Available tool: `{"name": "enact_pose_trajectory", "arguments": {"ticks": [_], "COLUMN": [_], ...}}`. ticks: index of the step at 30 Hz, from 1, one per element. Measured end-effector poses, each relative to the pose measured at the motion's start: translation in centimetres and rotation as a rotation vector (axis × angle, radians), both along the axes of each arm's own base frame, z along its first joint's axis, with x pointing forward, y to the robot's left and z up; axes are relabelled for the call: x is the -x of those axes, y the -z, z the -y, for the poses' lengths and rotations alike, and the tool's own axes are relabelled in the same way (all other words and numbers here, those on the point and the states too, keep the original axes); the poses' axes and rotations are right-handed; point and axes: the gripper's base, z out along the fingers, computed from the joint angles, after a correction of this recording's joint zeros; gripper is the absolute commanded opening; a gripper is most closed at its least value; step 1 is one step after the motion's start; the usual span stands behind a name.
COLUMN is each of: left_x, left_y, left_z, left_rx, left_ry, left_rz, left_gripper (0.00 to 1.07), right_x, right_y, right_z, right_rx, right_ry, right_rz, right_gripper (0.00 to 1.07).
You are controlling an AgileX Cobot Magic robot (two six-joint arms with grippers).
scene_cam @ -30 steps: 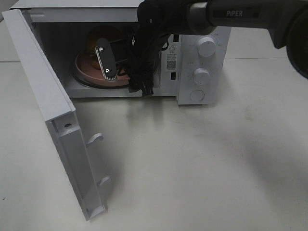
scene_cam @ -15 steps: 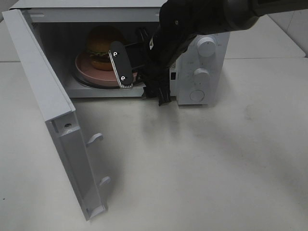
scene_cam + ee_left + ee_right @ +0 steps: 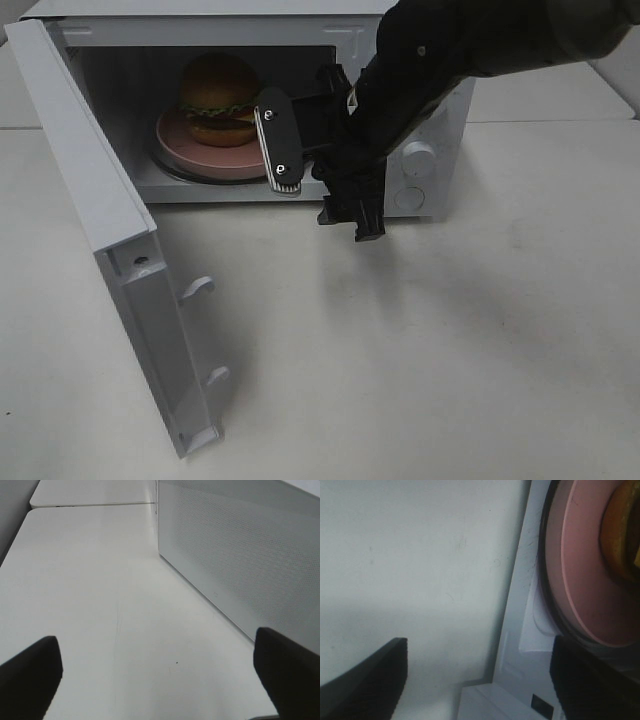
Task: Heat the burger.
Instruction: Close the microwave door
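Right pincer (image 3: pixel 326 208) wide open, holding nothing, before microwave (image 3: pixel 448 150) opening

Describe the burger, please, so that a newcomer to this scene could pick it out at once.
Find the white microwave with its door swung open. Inside lies a round pink plate, and the burger stands on it. It alone is domed and golden-brown, with a frilly green lettuce edge.

Burger (image 3: pixel 218 85) on plate (image 3: pixel 185 150) in microwave (image 3: pixel 200 8); right end effector (image 3: pixel 325 208) in front.
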Motion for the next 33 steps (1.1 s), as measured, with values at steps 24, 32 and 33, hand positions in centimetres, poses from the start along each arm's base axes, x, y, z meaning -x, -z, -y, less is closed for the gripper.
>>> {"name": "enact_pose_trajectory", "arguments": {"ticks": [24, 32, 33], "left_x": [0.0, 0.0, 0.0], "left_y": [0.0, 0.0, 0.0], "left_z": [0.0, 0.0, 0.0], "left_rx": [0.0, 0.0, 0.0], "left_ry": [0.0, 0.0, 0.0], "left_rz": [0.0, 0.0, 0.0], "left_gripper": [0.98, 0.98, 0.98], "right_x": [9.1, 12.3, 12.6], "right_y": [-2.4, -3.5, -3.7], "right_z": [6.5, 8.8, 9.1], "right_rx": [-0.23, -0.331, -0.338], "right_ry": [0.452, 0.62, 0.644], "right_rz": [-0.159, -0.202, -0.21], "right_gripper": [0.76, 0.76, 0.76]}}
